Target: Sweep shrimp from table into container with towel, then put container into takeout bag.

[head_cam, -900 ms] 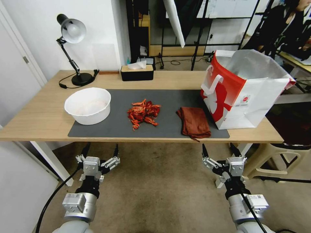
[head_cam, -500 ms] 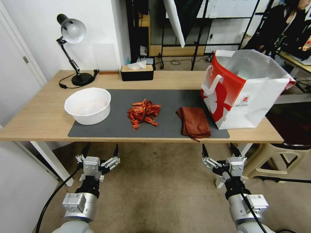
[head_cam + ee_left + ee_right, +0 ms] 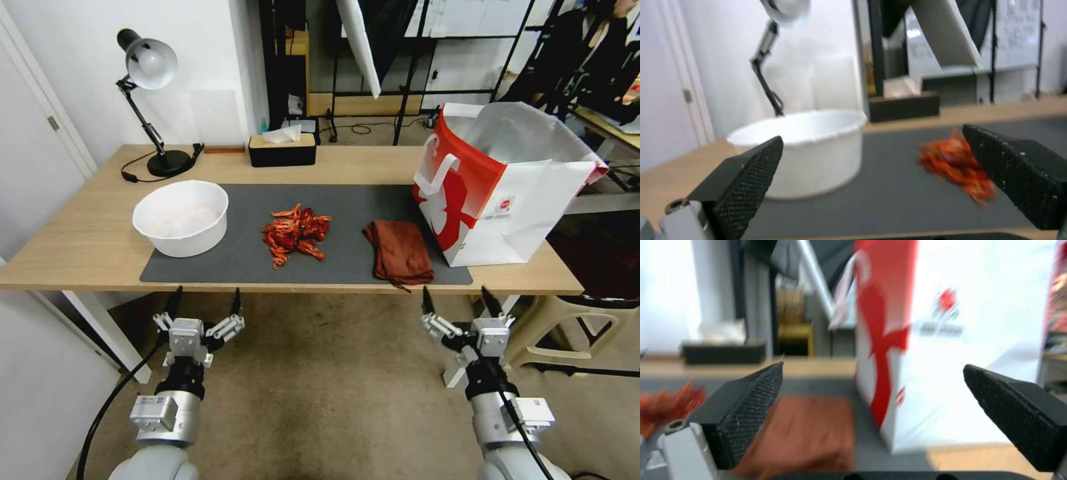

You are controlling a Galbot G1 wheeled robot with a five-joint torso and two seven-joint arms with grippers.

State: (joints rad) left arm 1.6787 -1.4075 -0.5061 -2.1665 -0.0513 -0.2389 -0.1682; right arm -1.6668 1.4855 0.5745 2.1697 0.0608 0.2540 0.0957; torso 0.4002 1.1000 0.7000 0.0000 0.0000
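Both claws hang spread and empty just short of the counter (image 3: 87,250) edge. Ahead of the left claw (image 3: 204,307) sits the container (image 3: 181,217), contents hard to make out; the shrimp (image 3: 295,235) lie beyond to its right. Past the right claw (image 3: 460,305) lies the towel (image 3: 399,251), the open takeout bag (image 3: 497,183) just right of it, its inside hidden.
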